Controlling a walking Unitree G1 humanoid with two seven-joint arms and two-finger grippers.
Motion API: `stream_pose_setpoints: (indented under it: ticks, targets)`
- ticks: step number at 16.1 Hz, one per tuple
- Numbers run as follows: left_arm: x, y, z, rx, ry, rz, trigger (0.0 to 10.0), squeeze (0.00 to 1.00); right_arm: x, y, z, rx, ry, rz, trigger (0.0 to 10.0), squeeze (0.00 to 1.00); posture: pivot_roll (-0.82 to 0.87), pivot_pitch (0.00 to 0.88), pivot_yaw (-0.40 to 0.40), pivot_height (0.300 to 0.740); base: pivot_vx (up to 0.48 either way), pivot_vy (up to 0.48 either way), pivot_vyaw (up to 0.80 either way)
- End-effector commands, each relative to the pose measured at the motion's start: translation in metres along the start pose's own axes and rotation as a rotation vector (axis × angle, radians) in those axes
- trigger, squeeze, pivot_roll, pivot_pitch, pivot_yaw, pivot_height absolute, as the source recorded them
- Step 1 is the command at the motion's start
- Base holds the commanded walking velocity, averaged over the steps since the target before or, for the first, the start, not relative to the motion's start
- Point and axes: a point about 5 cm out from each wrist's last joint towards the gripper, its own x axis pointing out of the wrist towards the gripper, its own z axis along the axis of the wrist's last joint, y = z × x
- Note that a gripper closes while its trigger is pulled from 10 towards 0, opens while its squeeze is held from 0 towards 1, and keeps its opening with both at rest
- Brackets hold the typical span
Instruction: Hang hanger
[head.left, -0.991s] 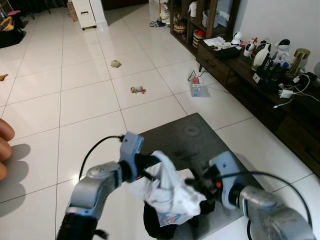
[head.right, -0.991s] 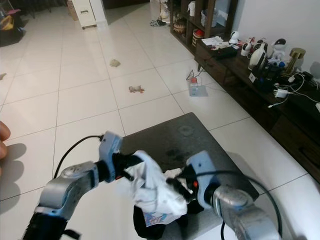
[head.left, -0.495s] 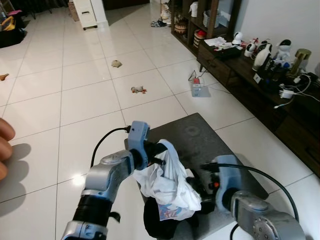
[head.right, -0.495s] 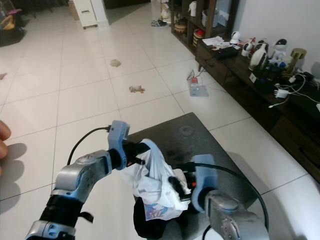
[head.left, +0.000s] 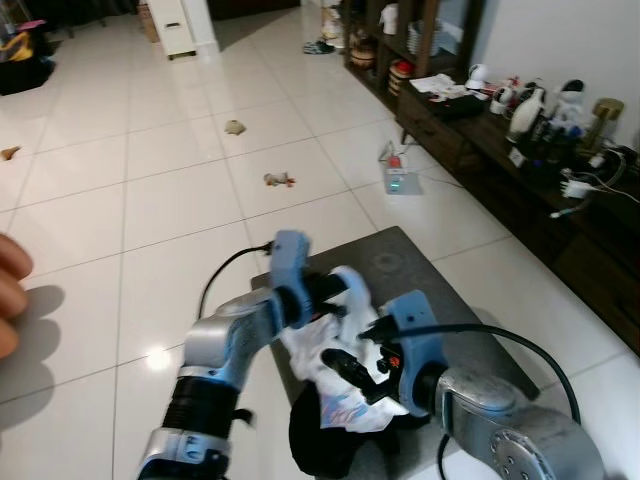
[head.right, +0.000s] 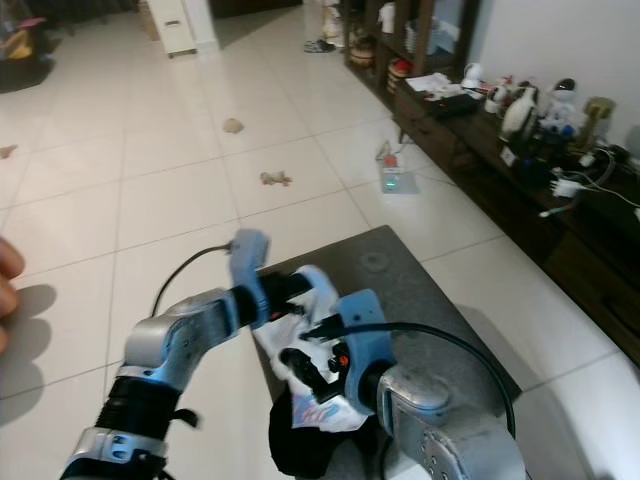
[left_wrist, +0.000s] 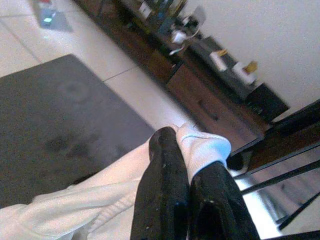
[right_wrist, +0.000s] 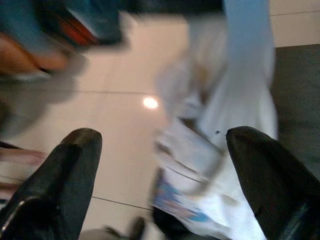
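Observation:
A crumpled white garment (head.left: 335, 385) with a coloured print hangs above a black heap (head.left: 320, 445) on the grey mat (head.left: 410, 270). My left gripper (head.left: 345, 287) holds its top edge; the left wrist view shows both black fingers (left_wrist: 162, 170) shut on a fold of white cloth (left_wrist: 202, 150). My right gripper (head.left: 347, 366) is just below and to the right, against the garment's front. Its fingers (right_wrist: 57, 175) stand wide apart in the blurred right wrist view, with the garment (right_wrist: 220, 135) ahead between them. I cannot make out a hanger.
A dark sideboard (head.left: 520, 175) crowded with small items runs along the right wall. A white device with a cable (head.left: 396, 180) and small toys (head.left: 278, 180) lie on the tiled floor beyond the mat. Large, rounded brown objects show at the left edge.
My left gripper has carried the garment's top forward and to the right. My right arm has swung left, bringing its gripper under the left one against the cloth.

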Motion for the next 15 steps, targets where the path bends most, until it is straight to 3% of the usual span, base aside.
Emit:
stream_pose_setpoints:
  ticks: [1, 4, 6, 8, 12, 15]
  targets:
    - [0.001, -0.01, 0.014, 0.001, -0.045, -0.03, 0.0, 0.0, 0.002, -0.003, -0.008, 0.017, 0.031, -0.047, 10.0, 0.0, -0.11, 0.116, 0.041, 0.74, 0.0, 0.0, 0.0]
    - [0.009, -0.027, 0.022, -0.021, -0.062, -0.077, 0.0, 0.0, 0.001, -0.004, -0.006, -0.014, 0.026, -0.065, 10.0, 0.0, -0.11, 0.113, 0.046, 0.74, 0.0, 0.0, 0.0]
    - [0.015, -0.037, 0.027, -0.043, -0.071, -0.113, 0.0, 0.0, 0.003, -0.014, -0.004, -0.036, 0.012, -0.163, 10.0, 0.0, -0.1, 0.11, 0.049, 0.74, 0.0, 0.0, 0.0]
    - [0.02, -0.05, 0.03, -0.047, -0.072, -0.155, 0.0, 0.0, 0.005, -0.026, 0.003, 0.045, -0.038, -0.298, 10.0, 0.0, -0.1, 0.109, 0.052, 0.74, 0.0, 0.0, 0.0]
    - [0.025, -0.057, 0.03, -0.058, -0.07, -0.167, 0.0, 0.0, 0.005, -0.034, 0.008, 0.101, -0.079, -0.42, 10.0, 0.0, -0.1, 0.11, 0.053, 0.74, 0.0, 0.0, 0.0]
    - [0.025, -0.06, 0.03, -0.061, -0.069, -0.175, 0.0, 0.0, 0.001, -0.048, 0.005, 0.087, -0.064, -0.555, 10.0, 0.0, -0.1, 0.11, 0.052, 0.74, 0.0, 0.0, 0.0]
